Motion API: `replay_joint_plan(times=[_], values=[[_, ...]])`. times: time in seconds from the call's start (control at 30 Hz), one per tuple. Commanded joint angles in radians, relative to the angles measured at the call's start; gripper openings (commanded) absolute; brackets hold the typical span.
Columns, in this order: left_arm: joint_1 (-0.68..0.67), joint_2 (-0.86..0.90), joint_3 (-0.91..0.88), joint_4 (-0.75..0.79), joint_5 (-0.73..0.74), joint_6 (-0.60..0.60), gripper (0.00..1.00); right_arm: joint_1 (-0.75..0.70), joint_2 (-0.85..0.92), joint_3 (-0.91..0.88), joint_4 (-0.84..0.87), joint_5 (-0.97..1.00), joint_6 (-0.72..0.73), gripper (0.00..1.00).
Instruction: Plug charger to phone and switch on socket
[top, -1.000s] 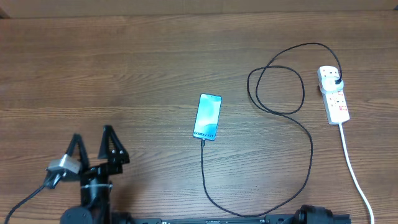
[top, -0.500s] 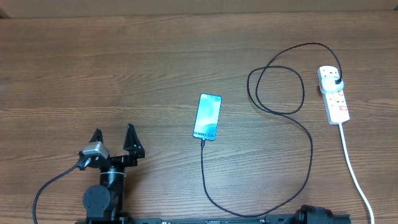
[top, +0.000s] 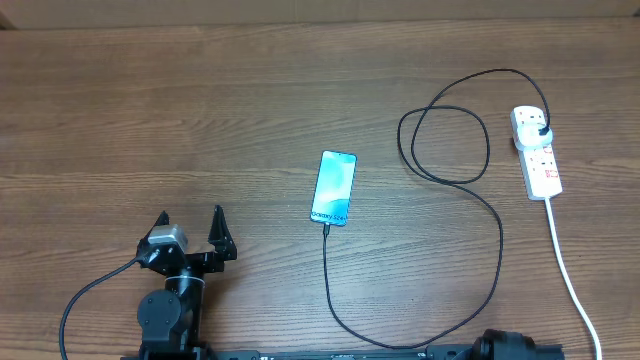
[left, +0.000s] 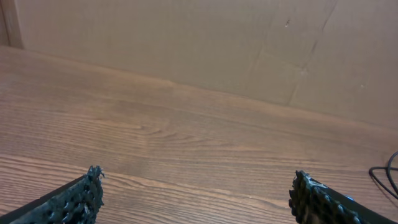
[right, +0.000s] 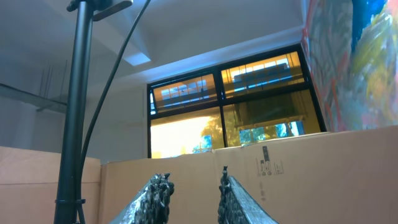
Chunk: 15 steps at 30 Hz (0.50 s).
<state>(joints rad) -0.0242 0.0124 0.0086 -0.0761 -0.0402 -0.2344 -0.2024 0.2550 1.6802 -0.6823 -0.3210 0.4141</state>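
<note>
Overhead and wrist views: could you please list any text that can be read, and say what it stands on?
Nothing is legible enough to quote.
On the phone: small dark text at the screen's cable end, too blurred to read.
On the socket: red marks, no legible lettering.
On the cardboard wall: small dark printed marks, too small to read.

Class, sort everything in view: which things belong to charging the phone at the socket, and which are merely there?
Job: slim smartphone with light blue screen; thin black charger cable; white power strip with red-marked switches.
Merely there: brown wooden table; tan cardboard wall behind it.
</note>
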Motion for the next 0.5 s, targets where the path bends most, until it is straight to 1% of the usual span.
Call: replay_joint_plan(times=[0.0,0.23,0.47], values=[[0.008,0.002,-0.004,0.000,0.008,0.022,1.00,0.005,0.000,-0.003,0.000,0.014,-0.004,0.30],[0.008,0.003,-0.004,0.001,0.008,0.021,1.00,0.005,0.000,-0.003,0.000,0.014,-0.004,0.34],[0.008,0.003,-0.004,0.001,0.008,0.021,1.00,0.005,0.000,-0.003,0.001,0.014,-0.004,0.34]])
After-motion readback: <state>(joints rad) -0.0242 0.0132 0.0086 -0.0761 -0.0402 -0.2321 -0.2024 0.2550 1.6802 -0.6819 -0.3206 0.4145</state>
